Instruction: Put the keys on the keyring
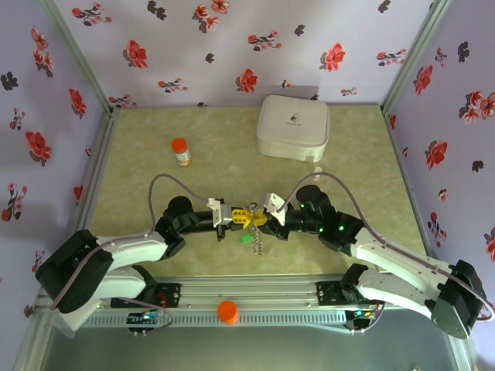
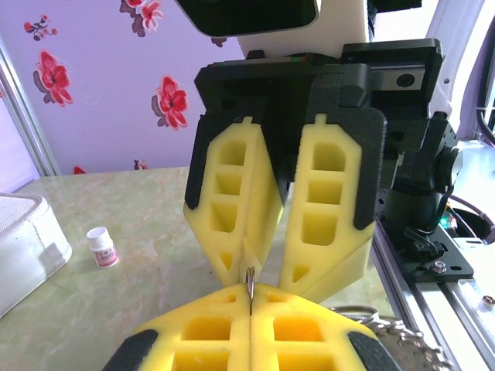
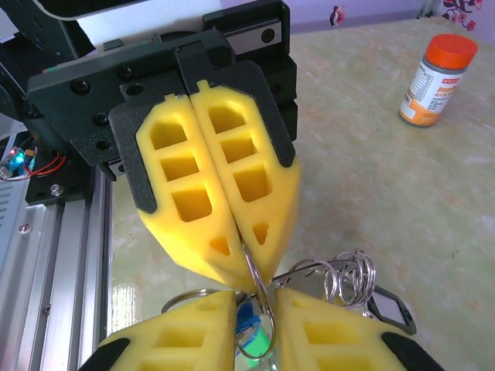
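1. Orange-capped plastic bottle with a pale label [image 1: 181, 151]: upright on the greenish marbled tabletop [image 1: 131, 178], well apart from where the arms meet and to the left of that spot.
2. Left gripper with yellow honeycomb fingers [image 1: 240, 218]: fingers pressed together, pinching a thin wire loop at their tips.
3. Silver-grey metal keyring [image 3: 255, 274]: at the middle of the table, between the two grippers. Its wire loop runs from the left tips down into the gap of the right fingers. A beaded chain strand [image 1: 260, 246] hangs below.
4. Small metal keys with coloured plastic heads [image 1: 246, 237]: bunched at the keyring under the grippers. Green and blue heads show below the right fingers, and a black head shows just beside a cluster of small silver split rings [image 3: 352, 274].
5. Right gripper with matching yellow fingers [image 1: 264, 219]: tip to tip with the left one. Its fingers stand a narrow gap apart with the loop between them; whether they pinch cannot be told.
6. White rounded box [image 1: 293, 126]: flat at the back of the table, well apart from the grippers.
7. Small white bottle with a red label [image 2: 102, 247]: upright near the box.
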`<state>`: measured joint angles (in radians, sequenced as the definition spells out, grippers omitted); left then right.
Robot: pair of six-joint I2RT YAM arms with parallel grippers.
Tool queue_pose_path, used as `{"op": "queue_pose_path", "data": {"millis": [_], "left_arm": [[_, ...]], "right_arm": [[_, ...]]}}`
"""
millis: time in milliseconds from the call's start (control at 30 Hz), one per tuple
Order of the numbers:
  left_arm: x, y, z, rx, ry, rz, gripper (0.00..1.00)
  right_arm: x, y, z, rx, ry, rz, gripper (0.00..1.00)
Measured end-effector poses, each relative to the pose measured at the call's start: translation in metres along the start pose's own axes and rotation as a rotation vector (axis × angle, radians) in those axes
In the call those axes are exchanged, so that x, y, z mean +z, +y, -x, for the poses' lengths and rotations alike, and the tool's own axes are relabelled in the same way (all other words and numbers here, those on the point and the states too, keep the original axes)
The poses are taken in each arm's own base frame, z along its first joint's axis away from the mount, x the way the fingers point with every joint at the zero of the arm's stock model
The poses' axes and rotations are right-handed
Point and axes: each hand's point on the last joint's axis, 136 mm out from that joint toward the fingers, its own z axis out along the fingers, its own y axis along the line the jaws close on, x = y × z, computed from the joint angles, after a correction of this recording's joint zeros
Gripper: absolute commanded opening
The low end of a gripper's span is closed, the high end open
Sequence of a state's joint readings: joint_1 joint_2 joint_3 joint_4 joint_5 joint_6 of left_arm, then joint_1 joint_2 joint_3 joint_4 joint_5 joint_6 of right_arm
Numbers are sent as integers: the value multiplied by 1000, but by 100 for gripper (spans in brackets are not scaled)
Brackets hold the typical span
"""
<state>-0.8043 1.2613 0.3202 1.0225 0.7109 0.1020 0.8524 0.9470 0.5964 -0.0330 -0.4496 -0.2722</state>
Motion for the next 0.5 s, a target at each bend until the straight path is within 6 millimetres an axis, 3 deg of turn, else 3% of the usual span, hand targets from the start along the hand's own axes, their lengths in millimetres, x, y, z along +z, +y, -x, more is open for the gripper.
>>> {"op": "queue_pose_path", "data": {"millis": [133, 233, 333, 500], "left_arm": [[-1, 2, -1, -2, 3, 9, 0], [-2, 3, -2, -3, 5, 13, 3], [-2, 3, -4, -2, 11, 22, 19], [-6, 5, -8, 7, 63, 42, 22]], "right_arm": [[2, -1, 0, 16, -2, 3, 0], [2, -1, 0, 14, 0, 5, 0], [3, -1, -1, 10, 13, 8, 0], [2, -2, -2, -27, 84, 17, 0]]}}
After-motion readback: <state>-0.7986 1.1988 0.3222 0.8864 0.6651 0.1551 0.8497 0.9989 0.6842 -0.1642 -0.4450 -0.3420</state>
